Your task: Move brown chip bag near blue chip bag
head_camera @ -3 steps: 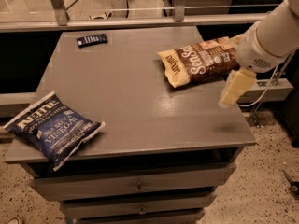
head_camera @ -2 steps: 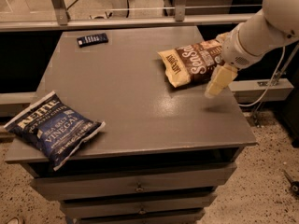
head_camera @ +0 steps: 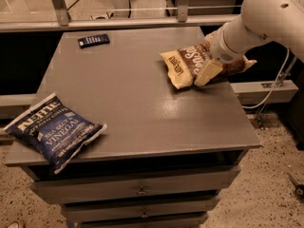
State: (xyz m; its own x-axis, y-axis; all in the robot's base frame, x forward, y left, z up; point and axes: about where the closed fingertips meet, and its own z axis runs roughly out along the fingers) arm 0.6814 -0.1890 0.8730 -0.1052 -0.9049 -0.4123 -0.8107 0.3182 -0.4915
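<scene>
The brown chip bag [head_camera: 186,61] lies at the right rear of the grey table [head_camera: 142,113], with its tan end pointing to the front left. My gripper [head_camera: 207,73] comes in from the right on the white arm [head_camera: 259,18] and sits over the bag's middle, against its front edge, covering part of it. The blue chip bag [head_camera: 52,129] lies flat at the table's front left corner, partly over the edge, far from the brown bag.
A small dark flat snack bar lies at the table's rear left. Drawers [head_camera: 140,191] are below the tabletop. A metal rail and glass run behind the table. A cable [head_camera: 275,87] hangs at the right, beside the table's right edge.
My gripper has moved left and back from beside the table's right edge onto the brown chip bag. The bags and the snack bar have not moved.
</scene>
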